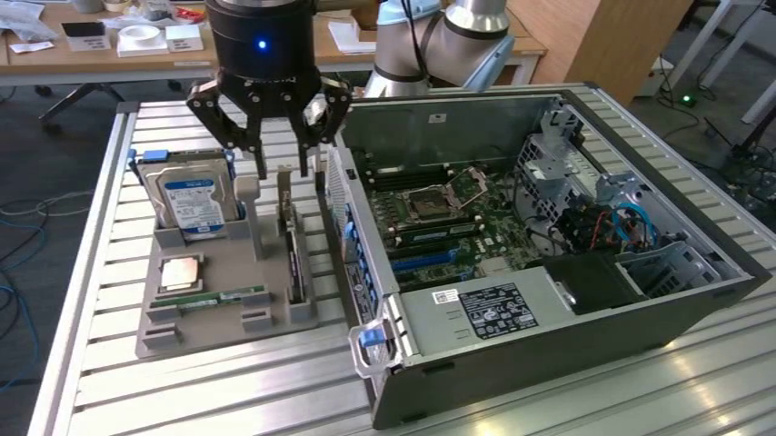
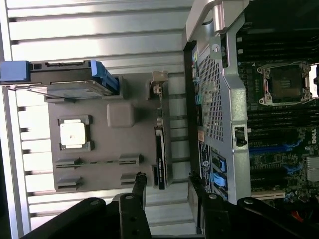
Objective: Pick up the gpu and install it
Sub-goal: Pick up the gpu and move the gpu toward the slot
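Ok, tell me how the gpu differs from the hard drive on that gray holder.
The gpu is a thin dark card; the hard drive is a thick silver block with a blue-white label. The gpu stands nearest the computer case; the hard drive farther off. The open gripper hangs over the gpu, not the hard drive. Both stand on edge in the holder.

The gripper point(image 1: 283, 171) has a black cylindrical body carrying one blue indicator light point(image 1: 261, 43) and black linked fingers point(image 1: 218, 113) with pivot screws; the arm point(image 1: 471, 25) is silver-grey with a black cable point(image 1: 421, 36).
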Motion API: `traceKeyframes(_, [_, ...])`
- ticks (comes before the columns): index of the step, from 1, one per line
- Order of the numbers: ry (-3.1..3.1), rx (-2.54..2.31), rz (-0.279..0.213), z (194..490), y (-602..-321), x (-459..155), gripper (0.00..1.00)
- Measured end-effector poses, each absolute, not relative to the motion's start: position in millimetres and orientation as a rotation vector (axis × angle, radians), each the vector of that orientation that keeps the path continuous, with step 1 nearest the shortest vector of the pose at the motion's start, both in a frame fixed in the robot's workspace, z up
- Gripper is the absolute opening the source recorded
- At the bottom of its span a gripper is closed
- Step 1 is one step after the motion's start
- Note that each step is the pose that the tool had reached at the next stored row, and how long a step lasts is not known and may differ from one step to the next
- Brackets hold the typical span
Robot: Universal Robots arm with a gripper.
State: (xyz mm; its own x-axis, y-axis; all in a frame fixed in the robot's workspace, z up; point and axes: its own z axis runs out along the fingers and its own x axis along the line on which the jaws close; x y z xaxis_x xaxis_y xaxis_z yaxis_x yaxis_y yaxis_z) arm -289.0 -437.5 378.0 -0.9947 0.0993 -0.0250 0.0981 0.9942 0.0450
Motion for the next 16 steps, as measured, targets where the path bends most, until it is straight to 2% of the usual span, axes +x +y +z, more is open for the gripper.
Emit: traceKeyframes(16, [3.110,0.154,0.068,348.9,-437.2,-289.0,0.47])
